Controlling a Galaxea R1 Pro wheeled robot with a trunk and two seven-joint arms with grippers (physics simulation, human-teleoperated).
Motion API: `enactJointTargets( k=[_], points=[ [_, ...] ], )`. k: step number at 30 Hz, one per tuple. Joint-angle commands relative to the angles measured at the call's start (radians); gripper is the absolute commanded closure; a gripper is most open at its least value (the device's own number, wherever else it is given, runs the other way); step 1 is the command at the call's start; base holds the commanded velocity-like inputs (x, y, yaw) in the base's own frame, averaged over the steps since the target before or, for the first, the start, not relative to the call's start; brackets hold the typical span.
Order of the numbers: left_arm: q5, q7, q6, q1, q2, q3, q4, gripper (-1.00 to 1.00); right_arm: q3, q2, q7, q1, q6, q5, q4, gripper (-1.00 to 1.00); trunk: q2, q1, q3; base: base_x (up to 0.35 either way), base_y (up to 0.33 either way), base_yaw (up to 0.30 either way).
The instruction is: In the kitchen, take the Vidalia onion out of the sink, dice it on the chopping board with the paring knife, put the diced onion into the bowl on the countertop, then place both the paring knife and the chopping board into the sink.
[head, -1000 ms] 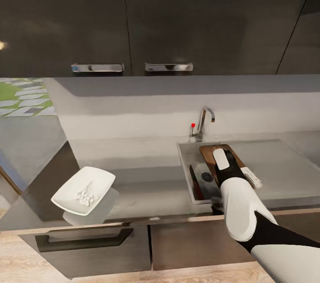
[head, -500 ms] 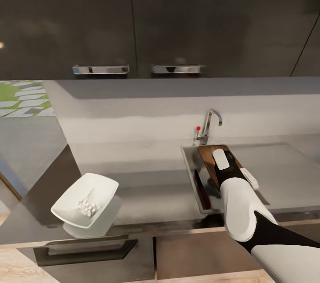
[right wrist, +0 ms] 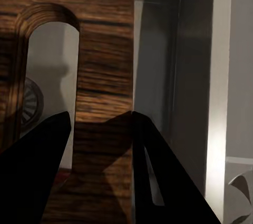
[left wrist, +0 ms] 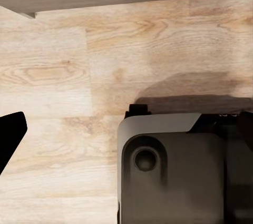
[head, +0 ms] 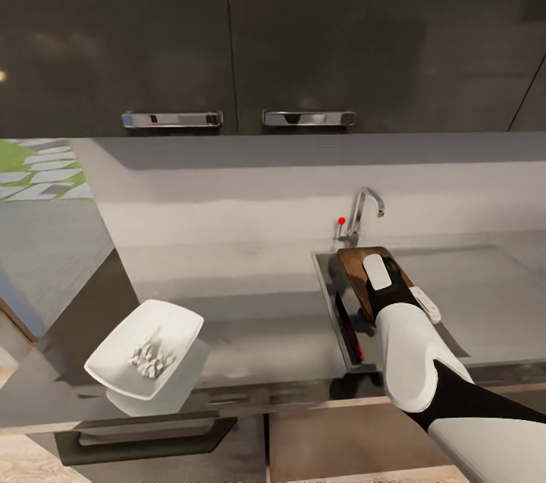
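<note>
My right gripper [right wrist: 100, 145] is shut on the brown chopping board [head: 355, 265], its dark fingers [right wrist: 31, 171] pinching the strip between the handle slot and the board's edge. The board [right wrist: 103, 50] hangs tilted over the steel sink [head: 328, 293], whose drain shows through the slot. The paring knife [head: 350, 330], with its red handle, lies in the basin along the near-left wall. The white square bowl [head: 144, 346] sits on the grey countertop [head: 258, 316] at the left with diced onion [head: 152, 358] in it. My left gripper [left wrist: 126, 129] hangs low over the floor with its fingers wide apart.
A chrome faucet [head: 365, 210] with a red knob [head: 341, 222] stands behind the basin; the flat drainboard [head: 485, 301] lies to its right. Dark wall cabinets [head: 227, 28] hang overhead. Below the left gripper are wooden floor [left wrist: 63, 76] and the robot's dark base [left wrist: 168, 171].
The whole head view has shifted, so the sink, faucet and cabinets sit further right in the picture. The right gripper still holds the board over the basin.
</note>
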Motion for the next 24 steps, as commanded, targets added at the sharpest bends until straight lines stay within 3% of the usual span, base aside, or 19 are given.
enactJointTargets(
  k=[1,13,24],
  points=[
    [0.006,0.002,-0.008,-0.002,0.0,-0.008,0.004,-1.0,-0.003,0.001,-0.002,-0.001,0.01,0.001,-0.002,1.0,-0.002,0.001,-0.004,0.0,0.0,0.0],
    [0.006,0.001,-0.007,-0.002,0.0,-0.008,0.004,-1.0,-0.003,0.001,-0.002,-0.001,0.01,0.001,-0.002,1.0,-0.002,0.001,-0.022,0.002,0.0,0.0],
    [0.006,0.001,-0.008,-0.002,0.0,-0.008,0.004,-1.0,-0.003,0.001,-0.002,-0.001,0.008,0.001,-0.001,1.0,-0.002,0.001,-0.04,0.12,0.0,0.0]
  ],
)
